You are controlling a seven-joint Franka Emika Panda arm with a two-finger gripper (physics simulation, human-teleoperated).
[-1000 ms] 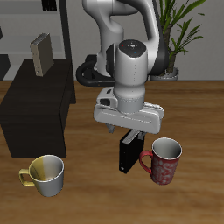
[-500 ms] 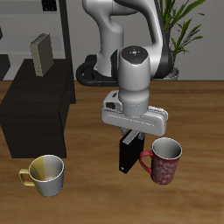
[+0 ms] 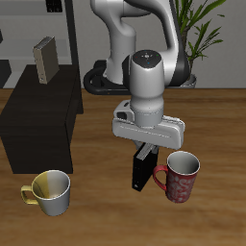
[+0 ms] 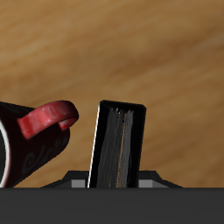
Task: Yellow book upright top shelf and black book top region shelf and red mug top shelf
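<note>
The black book (image 3: 141,171) stands upright on the table beside the red mug (image 3: 180,178). My gripper (image 3: 145,151) is straight above the book, its fingers down around the book's top edge and closed against its two faces. In the wrist view the book (image 4: 118,144) runs between the finger tips (image 4: 80,180), and the red mug's handle (image 4: 48,118) is close beside it. The yellow book (image 3: 44,60) stands upright on the far end of the top of the black-brown shelf (image 3: 38,120).
A yellow-and-white mug (image 3: 51,190) stands near the table's front edge, in front of the shelf. A potted plant (image 3: 197,34) is behind the robot's base.
The gripper shifted sideways toward the red mug, settled over the black book's top, then held still. The book has turned slightly; both mugs have not moved.
</note>
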